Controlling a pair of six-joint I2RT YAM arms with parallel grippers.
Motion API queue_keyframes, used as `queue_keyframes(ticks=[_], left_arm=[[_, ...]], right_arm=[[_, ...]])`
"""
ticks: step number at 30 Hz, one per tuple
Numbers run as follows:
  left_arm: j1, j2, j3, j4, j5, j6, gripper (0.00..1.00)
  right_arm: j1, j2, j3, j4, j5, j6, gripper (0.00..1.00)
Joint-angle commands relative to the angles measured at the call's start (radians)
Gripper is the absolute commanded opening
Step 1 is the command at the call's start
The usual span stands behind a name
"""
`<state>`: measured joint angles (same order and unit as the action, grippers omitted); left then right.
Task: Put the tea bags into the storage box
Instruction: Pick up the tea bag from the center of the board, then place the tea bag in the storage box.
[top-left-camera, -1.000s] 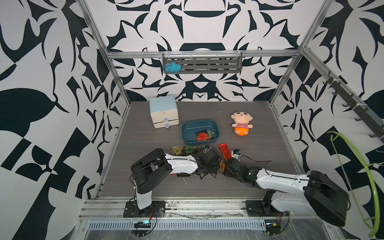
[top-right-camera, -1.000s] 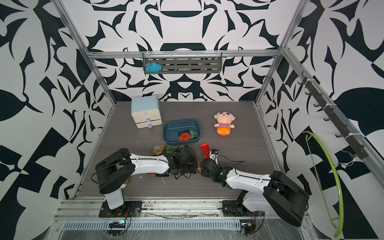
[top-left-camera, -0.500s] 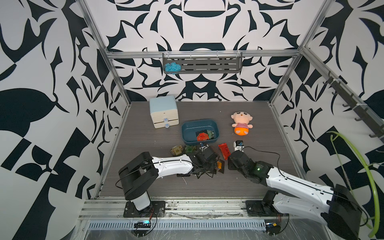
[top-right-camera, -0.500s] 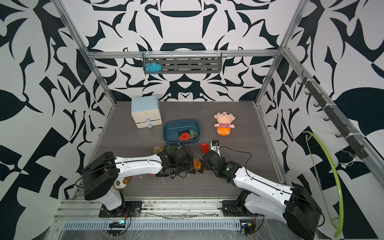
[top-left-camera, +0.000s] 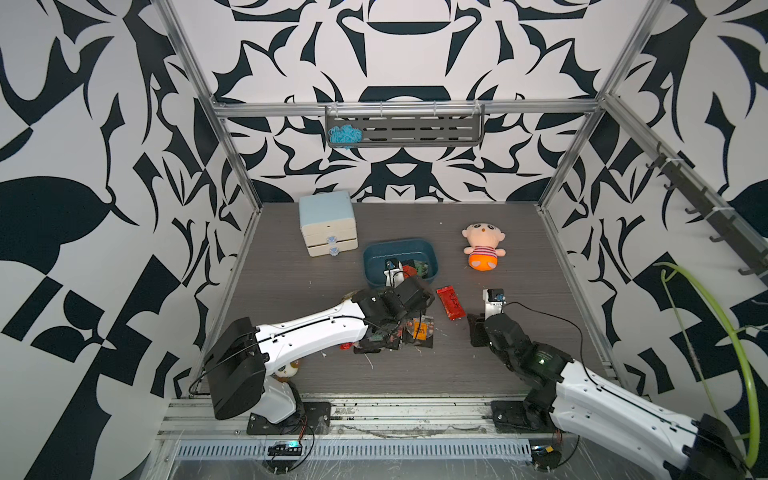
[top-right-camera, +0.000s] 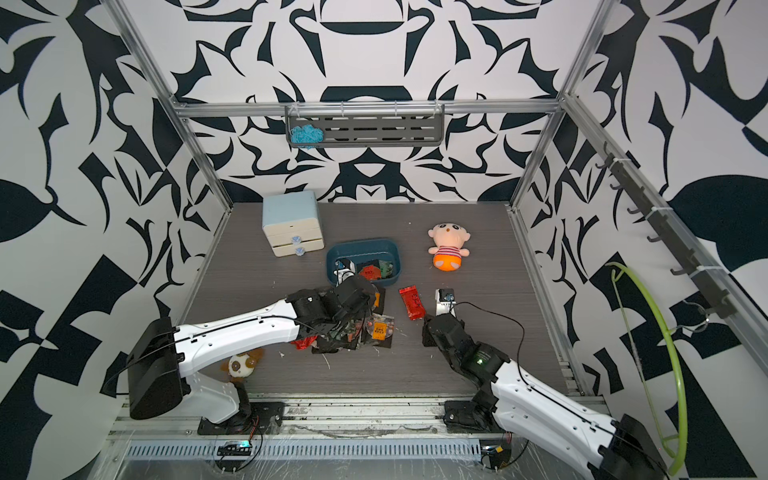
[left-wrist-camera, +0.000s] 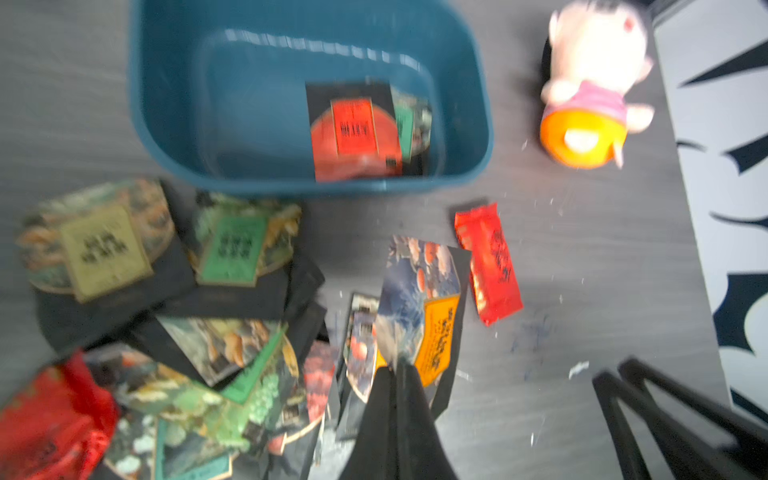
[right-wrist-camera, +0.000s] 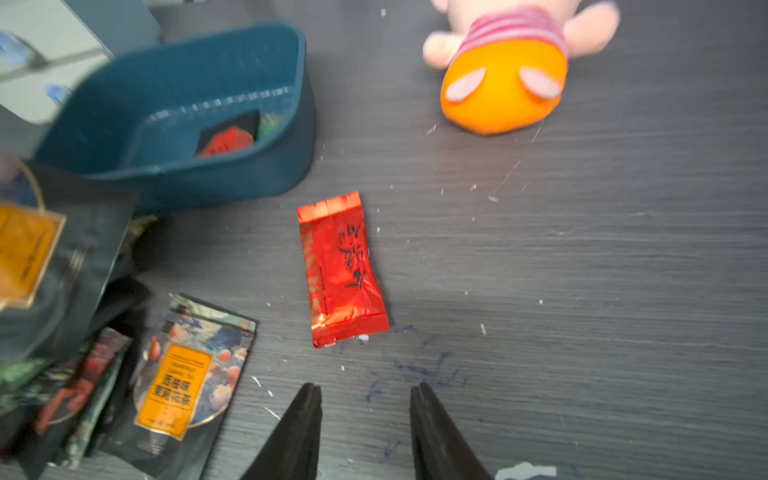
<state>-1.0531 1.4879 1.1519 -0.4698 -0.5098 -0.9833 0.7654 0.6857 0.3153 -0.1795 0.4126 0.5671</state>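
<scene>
The storage box (top-left-camera: 432, 255) is a dark teal tray holding a red-labelled tea bag (left-wrist-camera: 353, 129) and a green one (left-wrist-camera: 411, 124). My left gripper (left-wrist-camera: 397, 370) is shut on a dark tea bag with an orange label (left-wrist-camera: 428, 307), lifted just in front of the box. Under my left arm's wrist (top-left-camera: 386, 305) lies a pile of tea bags (top-left-camera: 390, 338), among them a beige-labelled (left-wrist-camera: 104, 249) and a green-labelled one (left-wrist-camera: 232, 249). A red tea bag (right-wrist-camera: 343, 270) lies alone on the floor. My right gripper (right-wrist-camera: 365, 395) is open just short of it, holding nothing.
A pale blue-and-cream drawer cabinet (top-left-camera: 328, 222) stands behind and left of the box. A plush doll (top-left-camera: 482, 247) lies to the box's right. A small plush toy (top-left-camera: 289, 370) sits by the left arm's base. A wall shelf (top-left-camera: 405, 131) hangs at the back.
My right gripper has opened and drawn back to the right, away from the pile. My left gripper has risen from the pile toward the box with the orange-labelled tea bag.
</scene>
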Motion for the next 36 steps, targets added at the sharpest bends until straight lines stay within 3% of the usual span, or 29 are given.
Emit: queue_keyframes(ticks=[1, 9, 18, 33, 36], left_arm=[[0.048, 0.032, 0.102, -0.046, -0.100, 0.085, 0.00], [0.165, 0.212, 0.304, -0.021, -0.041, 0.151, 0.00], [0.217, 0.431, 0.484, -0.071, 0.002, 0.165, 0.00], [0.295, 0.534, 0.483, -0.097, 0.035, 0.138, 0.00], [0.307, 0.524, 0.475, -0.110, 0.017, 0.142, 0.13]], right_arm=[[0.001, -0.047, -0.021, 0.042, 0.034, -0.017, 0.40], [0.000, -0.020, -0.005, 0.025, 0.036, -0.010, 0.40], [0.000, 0.072, 0.025, 0.024, 0.018, -0.006, 0.40], [0.000, 0.137, 0.044, 0.034, -0.008, -0.011, 0.40], [0.000, 0.140, 0.040, 0.040, -0.007, -0.010, 0.40]])
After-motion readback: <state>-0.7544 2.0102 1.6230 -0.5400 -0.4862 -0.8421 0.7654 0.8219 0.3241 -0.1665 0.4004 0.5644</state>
